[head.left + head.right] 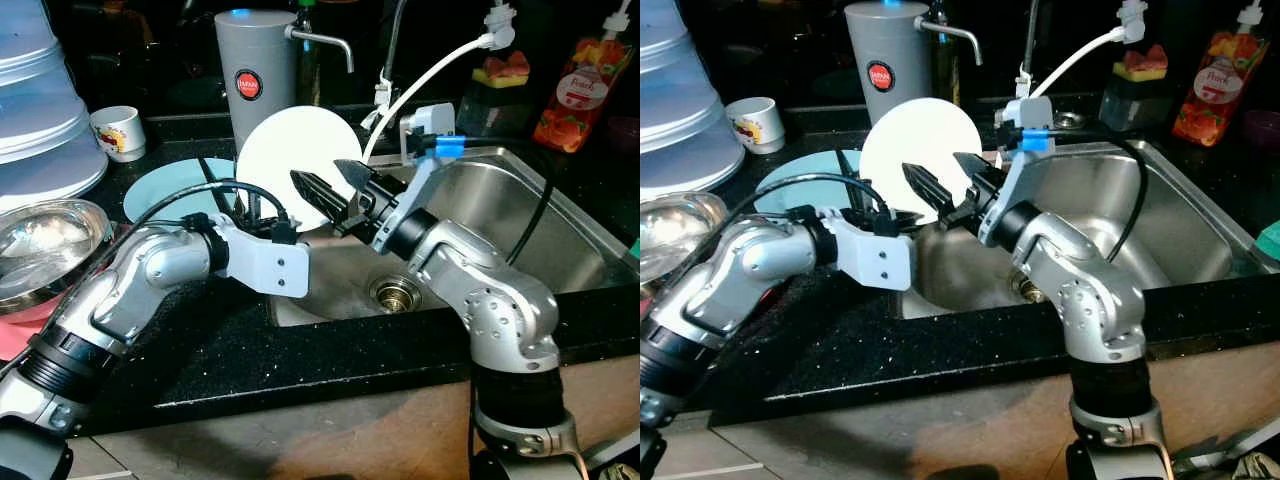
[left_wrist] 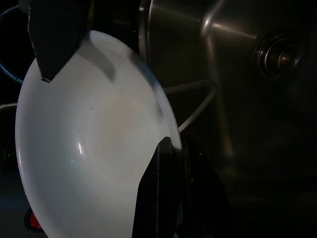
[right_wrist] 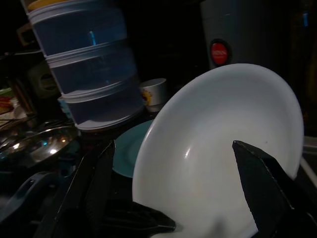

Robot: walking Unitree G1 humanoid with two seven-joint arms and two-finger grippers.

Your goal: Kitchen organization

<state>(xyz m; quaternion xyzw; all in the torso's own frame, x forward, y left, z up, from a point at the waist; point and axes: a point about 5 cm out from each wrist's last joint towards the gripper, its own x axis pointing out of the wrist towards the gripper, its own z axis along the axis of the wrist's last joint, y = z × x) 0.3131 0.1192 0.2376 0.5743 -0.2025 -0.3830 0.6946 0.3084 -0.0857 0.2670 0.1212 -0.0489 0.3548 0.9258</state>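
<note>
Sink (image 1: 520, 215), steel, set in black counter (image 1: 200, 350).
White plate (image 1: 300, 165) on edge at sink's left rim, tilted, above basin.
L gripper (image 2: 171, 163) pinched on plate edge; thin-rim grip only, judged weak.
R gripper (image 1: 335, 185) spread wide across plate face, not gripping.
Teal plate (image 1: 165, 195) flat behind, near.
Risk: R finger nudge w/ weak L pinch → plate slips, drops into basin, chips.

A white plate (image 1: 285, 160) stands before a pale turquoise plate (image 1: 165, 193), a grey canister (image 1: 255, 70) with a red badge behind.
</note>
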